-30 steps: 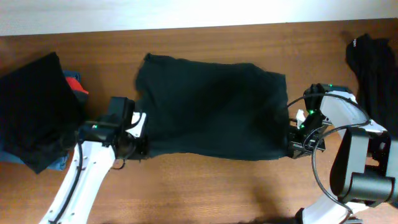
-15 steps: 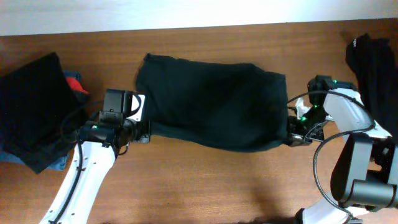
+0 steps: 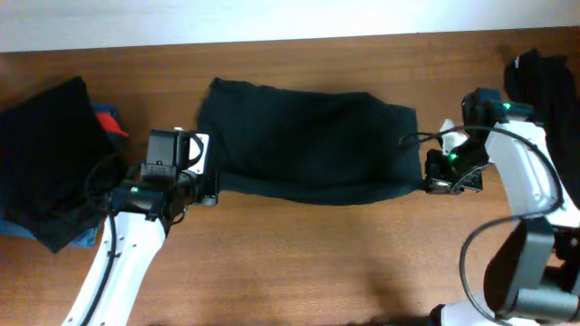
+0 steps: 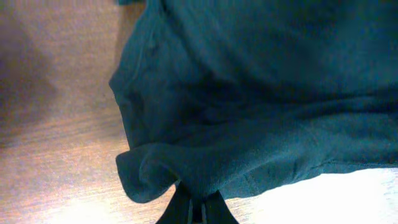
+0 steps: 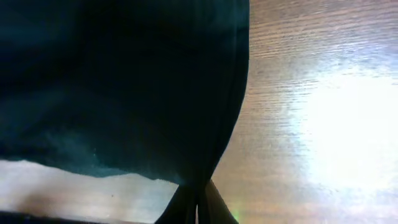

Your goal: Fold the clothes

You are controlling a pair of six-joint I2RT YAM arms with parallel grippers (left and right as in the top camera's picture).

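The dark green garment (image 3: 308,149) is spread across the middle of the tabletop (image 3: 299,272), closer to the far edge. The left fingers (image 4: 181,209) are pinched tight on its bunched near-left corner, and the right fingers (image 5: 177,210) are clamped on the near-right corner. There's a pile of dark clothes (image 3: 45,163) at the left edge — plus another dark heap (image 3: 544,81) in the far right corner.

No readable text, labels, brands or numbers in any view. Tiny pale mark on the black clothing (image 3: 536,91) right of the green garment (image 3: 308,145): too small to read.
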